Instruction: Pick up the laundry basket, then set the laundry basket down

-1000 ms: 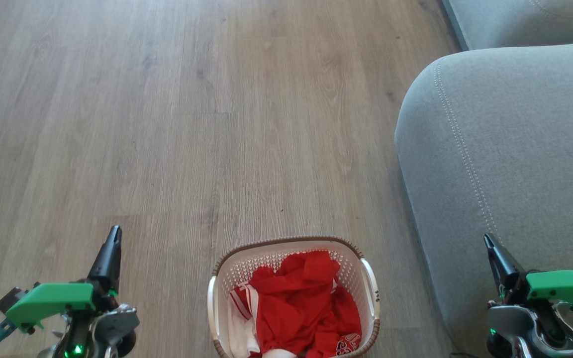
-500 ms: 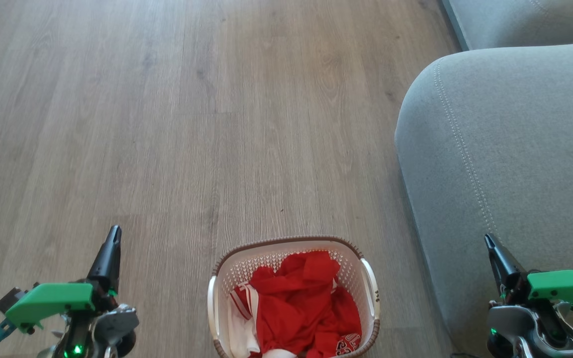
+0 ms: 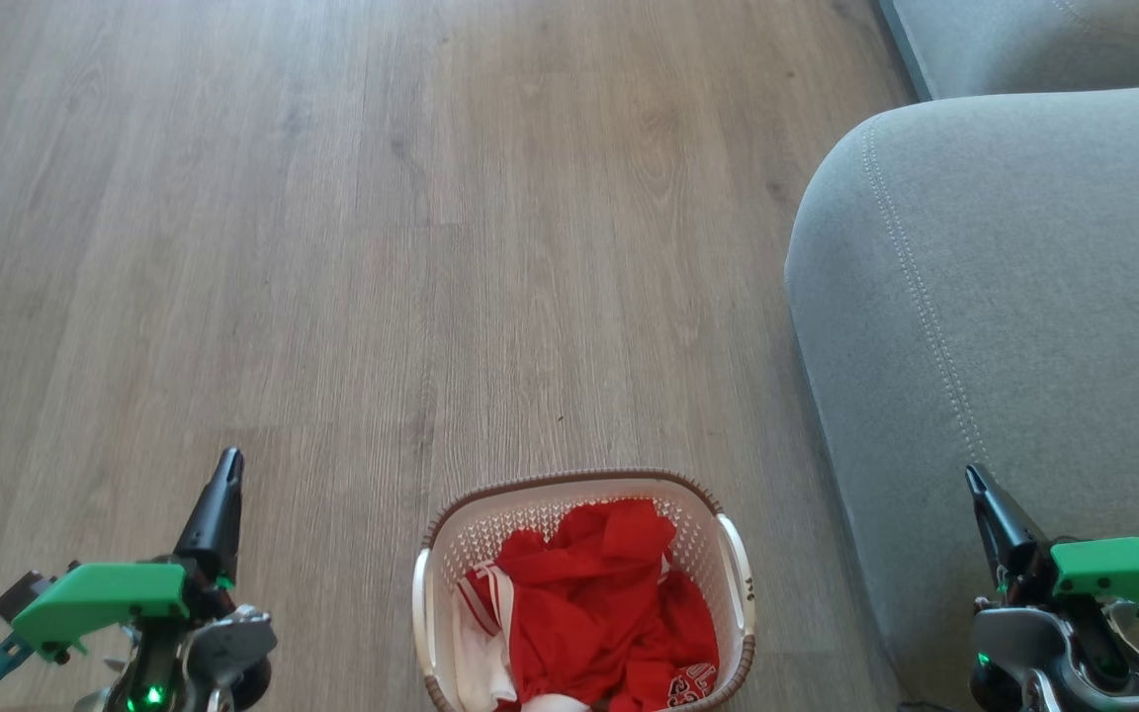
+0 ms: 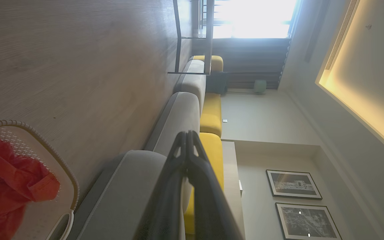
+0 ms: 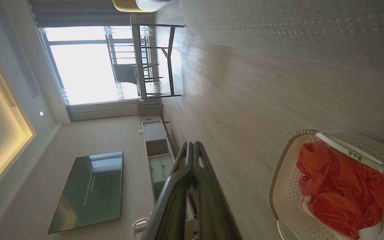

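The laundry basket point(image 3: 451, 539) stands on the wood floor at the bottom middle of the head view, cream-white and perforated, with a brown woven rim, white side handles and red and white clothes inside. It also shows at the left edge of the left wrist view as the laundry basket point(image 4: 58, 200) and at the lower right of the right wrist view as the laundry basket point(image 5: 287, 186). My left gripper point(image 3: 226, 467) hovers well to its left, shut and holding nothing, fingers point(image 4: 187, 140) pressed together. My right gripper point(image 3: 973, 479) hangs well to its right over the sofa arm, shut and holding nothing, fingers point(image 5: 192, 148) together.
A grey sofa point(image 3: 1005, 277) takes up the right side, its arm close to the basket's right handle. Wood floor point(image 3: 382, 247) stretches ahead and to the left. Far off stand a dark-framed table point(image 5: 155, 60), a low cabinet point(image 5: 157, 156) and a wall screen point(image 5: 88, 190).
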`<state>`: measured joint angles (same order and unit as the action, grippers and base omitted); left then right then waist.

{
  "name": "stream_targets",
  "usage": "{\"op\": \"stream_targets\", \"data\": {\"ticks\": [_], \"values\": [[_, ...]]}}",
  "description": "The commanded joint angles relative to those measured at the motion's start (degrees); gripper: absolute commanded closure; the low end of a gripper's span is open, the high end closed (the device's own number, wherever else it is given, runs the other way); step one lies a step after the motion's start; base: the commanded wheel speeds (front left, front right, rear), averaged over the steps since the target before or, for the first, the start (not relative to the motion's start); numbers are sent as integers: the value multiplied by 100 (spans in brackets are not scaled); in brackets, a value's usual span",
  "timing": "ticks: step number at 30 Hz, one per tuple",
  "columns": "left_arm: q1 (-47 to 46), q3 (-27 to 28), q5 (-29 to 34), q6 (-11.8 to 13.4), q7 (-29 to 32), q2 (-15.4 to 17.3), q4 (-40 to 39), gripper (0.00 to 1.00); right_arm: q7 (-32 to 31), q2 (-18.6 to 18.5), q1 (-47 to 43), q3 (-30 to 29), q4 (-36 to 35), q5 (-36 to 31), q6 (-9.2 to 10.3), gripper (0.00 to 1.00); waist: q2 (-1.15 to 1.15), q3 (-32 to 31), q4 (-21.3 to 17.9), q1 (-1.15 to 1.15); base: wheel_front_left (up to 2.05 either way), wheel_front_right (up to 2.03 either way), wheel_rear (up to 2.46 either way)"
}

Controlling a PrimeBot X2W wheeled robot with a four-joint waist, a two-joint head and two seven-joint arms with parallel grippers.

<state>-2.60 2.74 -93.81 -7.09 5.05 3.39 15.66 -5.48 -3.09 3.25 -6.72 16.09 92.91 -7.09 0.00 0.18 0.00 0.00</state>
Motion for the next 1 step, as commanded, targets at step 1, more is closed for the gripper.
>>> {"op": "stream_targets", "data": {"ticks": [1], "values": [[-346, 230, 41, -40, 25, 57, -168, 100, -36, -39, 286, 101, -211, -7, -40, 100, 0, 0, 0, 0, 0, 0, 0]]}}
